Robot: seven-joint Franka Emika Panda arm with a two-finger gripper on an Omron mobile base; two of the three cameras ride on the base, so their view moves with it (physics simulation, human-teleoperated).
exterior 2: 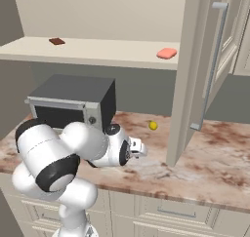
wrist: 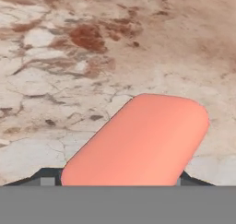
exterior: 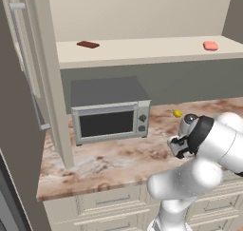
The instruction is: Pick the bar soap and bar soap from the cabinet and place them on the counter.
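Low over the marbled desk [wrist: 55, 57], the tool [wrist: 120, 181] sits with a salmon-pink bar soap [wrist: 138, 142] lying between its two dark fingertips [wrist: 46, 177], one tip showing at each side of the bar's near end. The jaws stand wide, about the width of the bar; whether they clamp it or merely flank it cannot be told from the hand view. The bar lies slantwise across that view, with reddish-brown and white veined stone beneath it. In the base views the tool [exterior: 176, 147] points down toward the desk [exterior: 118, 161] in front of the white arm, its tips hidden from those cameras. A small yellow ball [exterior: 177, 113] rests on the desk just beyond the tool, and a grey microwave [exterior: 111, 111] stands farther left. Above, the open cabinet [exterior: 142, 52] holds the second bar soap [exterior: 210, 45] at the right end of its beige shelf, well apart from a dark brown slab [exterior: 88, 44] near the left end. Cabinet doors [exterior 2: 215, 60] hang open with long grey handles.
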